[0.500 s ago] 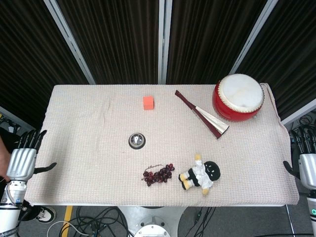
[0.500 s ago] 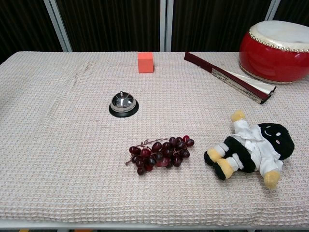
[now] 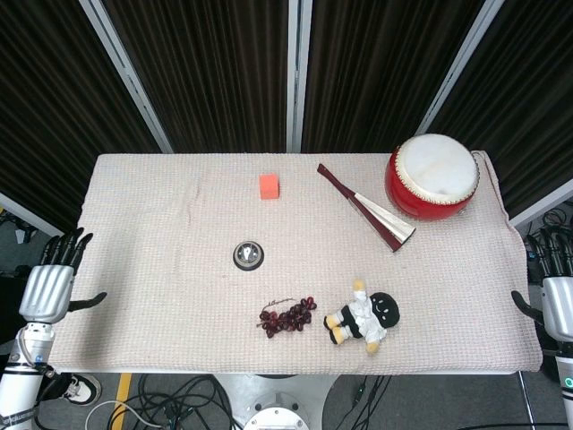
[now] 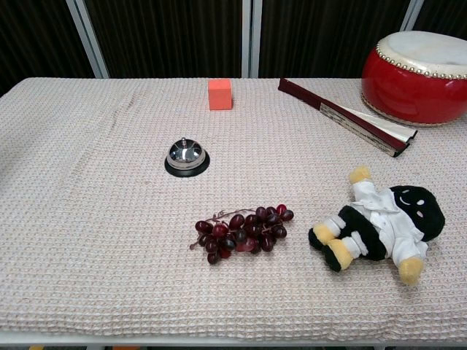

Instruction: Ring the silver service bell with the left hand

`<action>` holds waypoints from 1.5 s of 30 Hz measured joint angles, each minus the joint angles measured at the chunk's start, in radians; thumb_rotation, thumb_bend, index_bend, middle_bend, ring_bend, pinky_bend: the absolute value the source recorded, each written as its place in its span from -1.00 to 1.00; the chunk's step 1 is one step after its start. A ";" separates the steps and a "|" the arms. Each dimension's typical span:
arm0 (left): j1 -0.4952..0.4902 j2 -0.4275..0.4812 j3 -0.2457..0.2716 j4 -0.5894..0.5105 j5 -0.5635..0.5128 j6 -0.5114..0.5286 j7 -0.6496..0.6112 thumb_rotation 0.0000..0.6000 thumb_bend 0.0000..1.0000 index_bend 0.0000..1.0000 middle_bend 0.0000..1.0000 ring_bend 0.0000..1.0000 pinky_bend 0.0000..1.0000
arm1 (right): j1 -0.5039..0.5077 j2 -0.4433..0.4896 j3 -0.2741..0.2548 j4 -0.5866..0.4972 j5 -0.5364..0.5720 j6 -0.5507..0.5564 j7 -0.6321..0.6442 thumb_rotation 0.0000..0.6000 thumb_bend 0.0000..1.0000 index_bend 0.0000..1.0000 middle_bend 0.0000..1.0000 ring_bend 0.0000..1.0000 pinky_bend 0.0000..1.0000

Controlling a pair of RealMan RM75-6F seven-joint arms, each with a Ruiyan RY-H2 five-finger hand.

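The silver service bell (image 3: pixel 248 255) on its black base sits left of the table's middle, and the chest view shows the bell (image 4: pixel 186 156) closer. My left hand (image 3: pixel 49 285) hangs off the table's left edge, far left of the bell, fingers spread and holding nothing. My right hand (image 3: pixel 555 296) is at the right edge, partly cut off by the frame, fingers apart and empty. Neither hand appears in the chest view.
On the beige cloth (image 3: pixel 143 206) lie an orange cube (image 3: pixel 269 185), a folded fan (image 3: pixel 365 208), a red drum (image 3: pixel 433 176), dark grapes (image 3: pixel 287 316) and a plush doll (image 3: pixel 363 318). Cables run over the floor below the front edge.
My left hand has hardly moved. Nothing on the table has moved.
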 measured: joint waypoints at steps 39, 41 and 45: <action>-0.348 -0.448 -0.057 0.243 0.068 -0.302 -0.031 1.00 -1.00 -1.00 -1.00 -1.00 -1.00 | 0.039 0.016 0.004 -0.039 -0.027 -0.064 -0.012 1.00 -0.92 -1.00 -1.00 -1.00 -1.00; -0.367 -0.472 -0.063 0.275 0.062 -0.317 -0.038 1.00 -1.00 -1.00 -1.00 -1.00 -1.00 | 0.045 0.012 0.007 -0.042 -0.032 -0.063 -0.012 1.00 -0.92 -1.00 -1.00 -1.00 -1.00; -0.404 -0.519 -0.074 0.336 0.046 -0.344 -0.061 1.00 -1.00 -1.00 -1.00 -1.00 -1.00 | 0.053 0.007 0.012 -0.043 -0.032 -0.066 -0.008 1.00 -0.92 -1.00 -1.00 -1.00 -1.00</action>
